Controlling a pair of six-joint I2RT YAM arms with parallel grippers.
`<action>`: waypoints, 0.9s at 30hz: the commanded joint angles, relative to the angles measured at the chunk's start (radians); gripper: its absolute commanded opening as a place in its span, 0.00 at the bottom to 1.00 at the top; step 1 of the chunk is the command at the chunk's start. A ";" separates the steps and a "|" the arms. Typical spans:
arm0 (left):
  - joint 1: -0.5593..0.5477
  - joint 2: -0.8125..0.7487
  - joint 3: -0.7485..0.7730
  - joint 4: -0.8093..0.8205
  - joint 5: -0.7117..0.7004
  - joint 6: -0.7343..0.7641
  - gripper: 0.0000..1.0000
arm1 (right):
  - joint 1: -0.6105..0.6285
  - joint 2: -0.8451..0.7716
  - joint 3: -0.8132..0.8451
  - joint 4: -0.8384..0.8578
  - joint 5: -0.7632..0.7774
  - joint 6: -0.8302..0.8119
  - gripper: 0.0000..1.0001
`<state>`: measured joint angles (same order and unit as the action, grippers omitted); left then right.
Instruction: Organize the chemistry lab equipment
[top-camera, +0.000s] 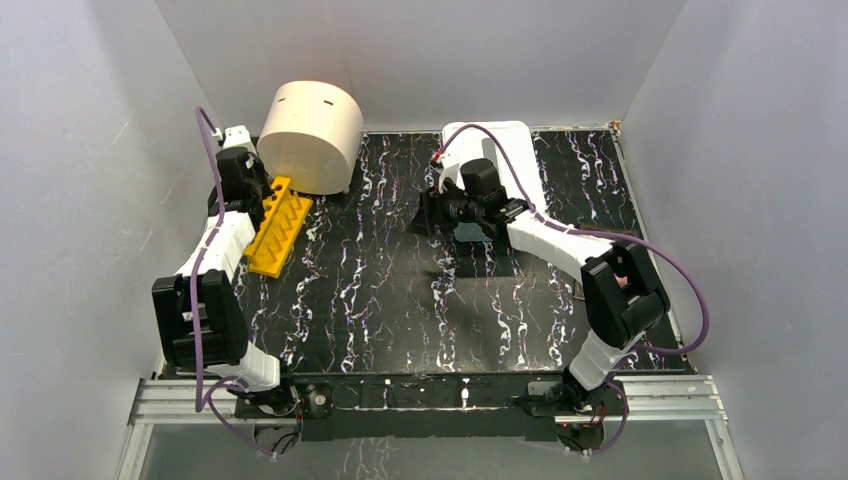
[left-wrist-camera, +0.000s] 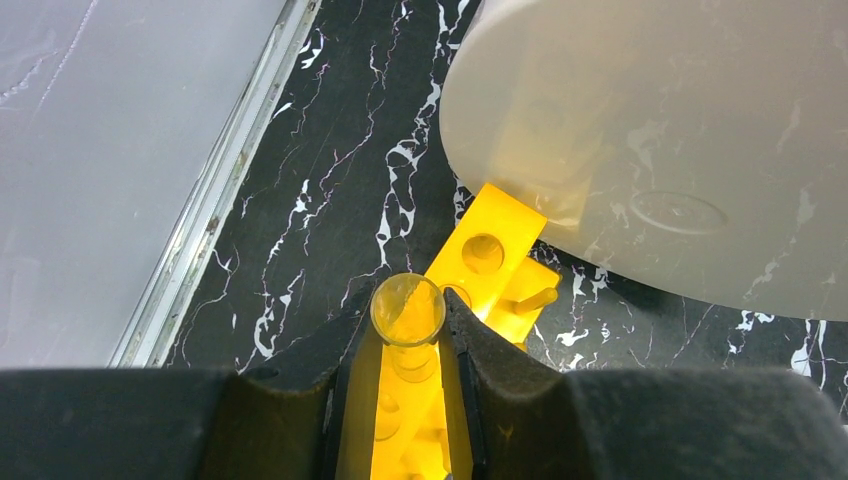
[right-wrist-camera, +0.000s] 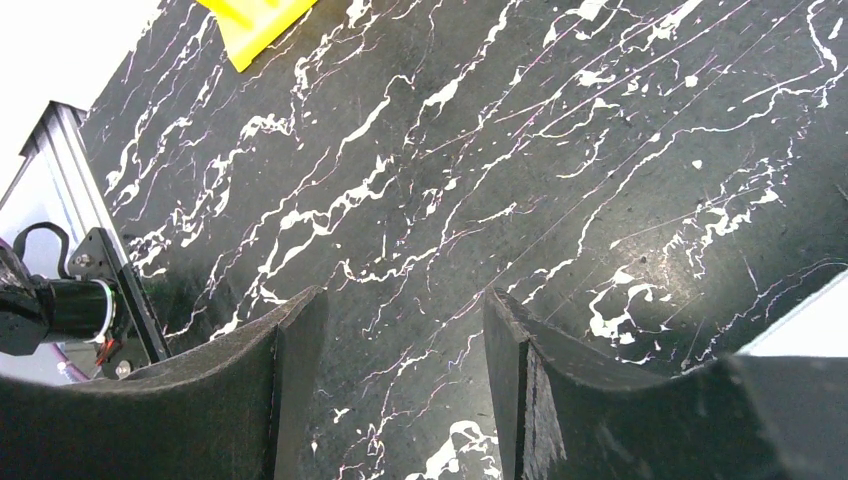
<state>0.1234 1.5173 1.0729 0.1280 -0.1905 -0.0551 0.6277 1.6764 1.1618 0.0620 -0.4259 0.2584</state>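
Note:
My left gripper (left-wrist-camera: 405, 298) is shut on a clear glass test tube (left-wrist-camera: 408, 325); the tube stands upright between the jaws, right over the holes of the yellow rack (left-wrist-camera: 488, 255). In the top view the left gripper (top-camera: 262, 192) hangs over the rack's (top-camera: 278, 230) far end at the back left. Over the middle of the table my right gripper (top-camera: 425, 215) points left. It (right-wrist-camera: 403, 300) is open with only the black marbled table (right-wrist-camera: 560, 150) between its fingers. A corner of the rack (right-wrist-camera: 255, 25) shows at the top of the right wrist view.
A big cream cylinder (top-camera: 310, 135) lies at the back left, touching the rack's far end, and it (left-wrist-camera: 660, 140) looms close above the rack in the left wrist view. A white flat board (top-camera: 505, 140) lies at the back under the right arm. White walls enclose the table.

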 joint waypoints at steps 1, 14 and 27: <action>0.002 -0.006 -0.019 0.043 0.004 0.011 0.25 | -0.009 -0.038 -0.008 0.065 -0.027 0.000 0.66; 0.003 -0.004 -0.069 0.085 0.033 -0.005 0.28 | -0.019 -0.046 -0.010 0.065 -0.032 0.005 0.66; 0.002 -0.036 0.015 0.002 0.049 -0.004 0.59 | -0.022 -0.047 -0.002 0.061 -0.039 0.007 0.66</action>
<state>0.1234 1.5181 1.0142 0.1616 -0.1547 -0.0616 0.6106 1.6764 1.1610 0.0772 -0.4480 0.2604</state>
